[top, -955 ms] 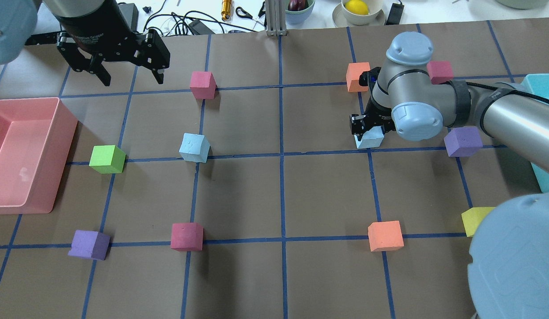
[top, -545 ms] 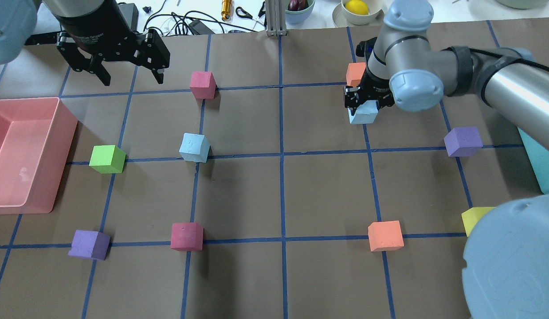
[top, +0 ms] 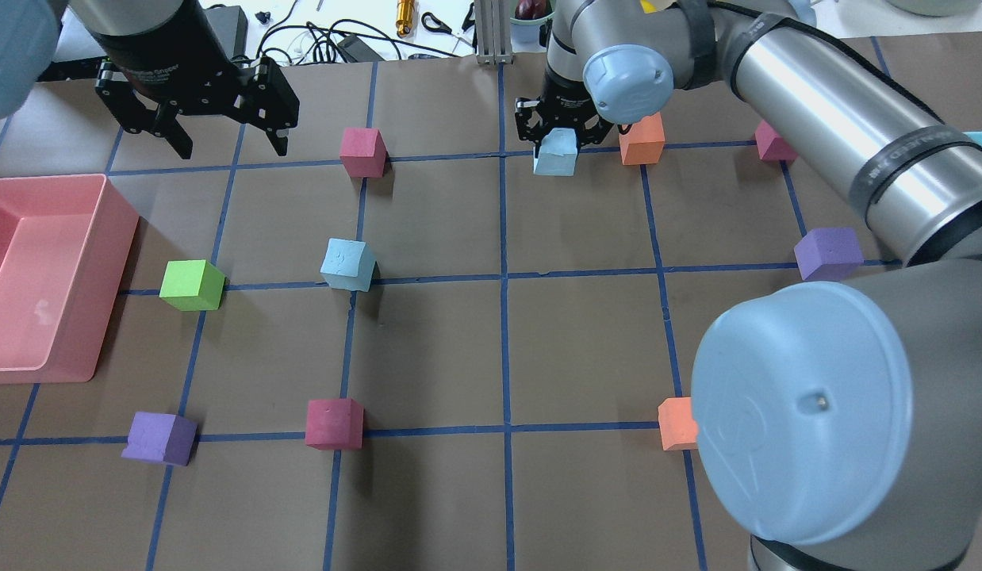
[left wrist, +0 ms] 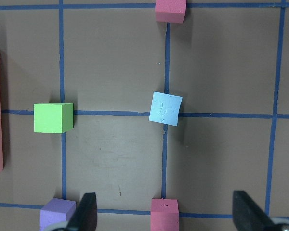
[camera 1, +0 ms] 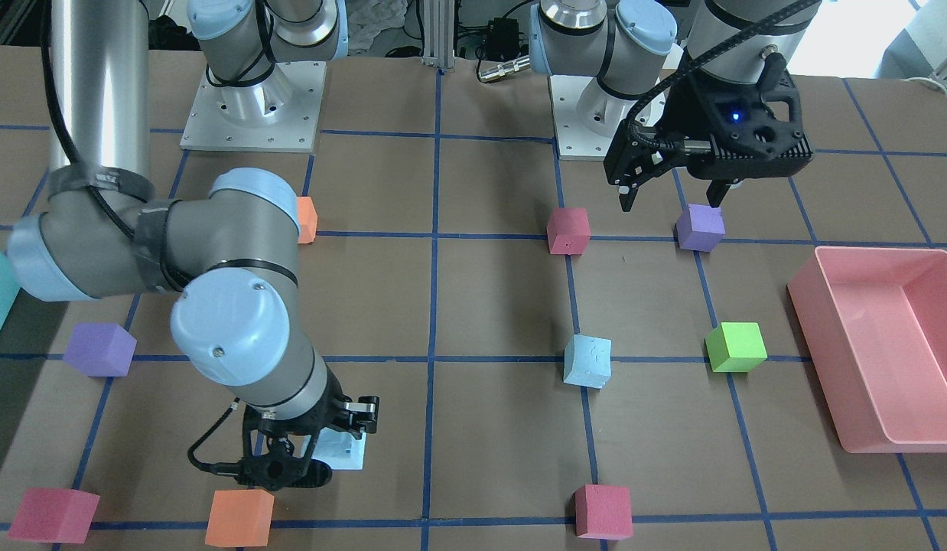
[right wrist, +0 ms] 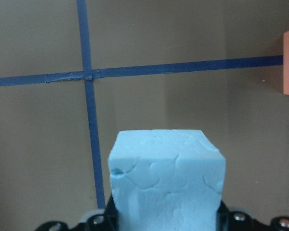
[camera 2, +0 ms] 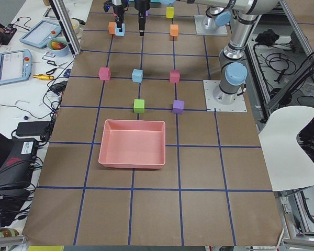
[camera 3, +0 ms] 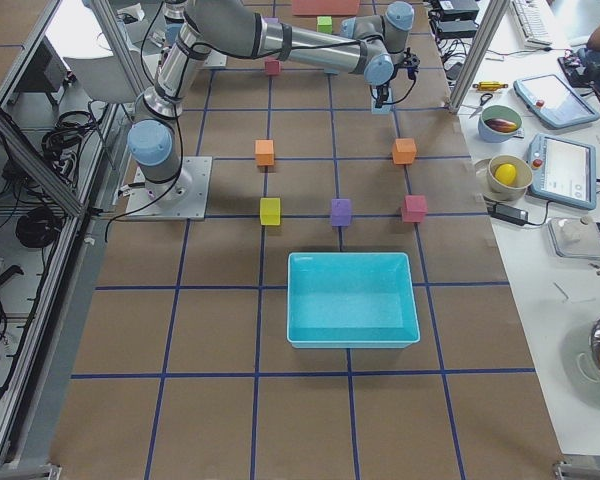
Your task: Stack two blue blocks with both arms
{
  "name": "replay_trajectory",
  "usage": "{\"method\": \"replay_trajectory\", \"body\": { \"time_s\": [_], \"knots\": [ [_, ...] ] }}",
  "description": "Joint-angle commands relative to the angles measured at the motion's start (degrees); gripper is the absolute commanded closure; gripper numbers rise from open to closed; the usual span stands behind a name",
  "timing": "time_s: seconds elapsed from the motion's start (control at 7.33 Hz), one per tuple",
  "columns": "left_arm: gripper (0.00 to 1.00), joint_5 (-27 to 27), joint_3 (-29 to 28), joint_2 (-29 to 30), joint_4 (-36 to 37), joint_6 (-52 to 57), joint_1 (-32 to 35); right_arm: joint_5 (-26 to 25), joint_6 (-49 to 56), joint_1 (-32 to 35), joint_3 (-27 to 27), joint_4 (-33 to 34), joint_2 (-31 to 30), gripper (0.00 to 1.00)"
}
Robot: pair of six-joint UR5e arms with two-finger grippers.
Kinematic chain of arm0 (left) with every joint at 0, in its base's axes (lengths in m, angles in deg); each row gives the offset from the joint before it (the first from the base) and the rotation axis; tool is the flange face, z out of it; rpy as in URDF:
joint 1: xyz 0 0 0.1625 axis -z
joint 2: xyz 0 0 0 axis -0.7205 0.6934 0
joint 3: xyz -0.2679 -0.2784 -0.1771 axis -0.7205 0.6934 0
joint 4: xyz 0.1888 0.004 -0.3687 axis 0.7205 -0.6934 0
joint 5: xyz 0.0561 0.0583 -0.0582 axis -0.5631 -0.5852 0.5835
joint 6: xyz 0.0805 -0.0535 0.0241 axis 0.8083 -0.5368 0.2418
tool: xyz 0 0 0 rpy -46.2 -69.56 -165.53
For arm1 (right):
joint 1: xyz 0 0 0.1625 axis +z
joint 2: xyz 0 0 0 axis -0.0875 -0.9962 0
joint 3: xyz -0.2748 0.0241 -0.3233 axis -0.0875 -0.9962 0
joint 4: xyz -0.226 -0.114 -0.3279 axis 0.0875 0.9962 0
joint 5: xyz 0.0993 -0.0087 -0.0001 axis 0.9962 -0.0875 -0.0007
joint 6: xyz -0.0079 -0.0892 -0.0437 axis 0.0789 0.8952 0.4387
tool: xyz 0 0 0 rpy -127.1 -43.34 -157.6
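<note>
Looking overhead, I see my right arm's jaws clamped on one blue block beside an orange cube; the left jaws hang spread apart. Left wrist camera: the other blue block sits on the tabletop.

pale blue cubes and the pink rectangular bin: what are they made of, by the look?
Held pale blue cube: likely soft foam, matte; its faces show creases and dents. Loose pale blue cube: same look, with a scuffed top. Pink rectangular bin: probably moulded plastic, smooth and slightly glossy, with rounded corners and faint glints inside.
</note>
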Motion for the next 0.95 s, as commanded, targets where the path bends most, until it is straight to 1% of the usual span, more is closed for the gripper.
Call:
{"method": "replay_trajectory", "body": {
  "time_s": [0.0, 0.27, 0.55, 0.68, 0.82],
  "knots": [
    [0.0, 2.7, 0.9, -0.3, 0.0, 0.6, -0.9, 0.4, -1.5, 2.7, -2.6, 0.6, 4.3, 1.0],
    [0.0, 3.4, 3.7, 1.6, 1.0, 5.1, -3.4, 0.6, -1.3, 3.8, -2.8, 0.8, 5.6, 1.0],
    [0.0, 3.4, 8.5, 3.0, 6.9, 9.2, -5.8, 0.6, -1.3, 4.4, -2.9, 0.9, 6.5, 1.0],
    [0.0, 3.5, 12.0, 4.6, 14.0, 10.8, -6.2, 0.7, -1.3, 4.4, -2.9, 1.7, 6.8, 1.0],
    [0.0, 3.7, 16.6, 6.5, 21.2, 10.0, -6.1, 1.6, -1.4, 4.5, -2.9, 2.8, 7.4, 1.0]
  ]
}}
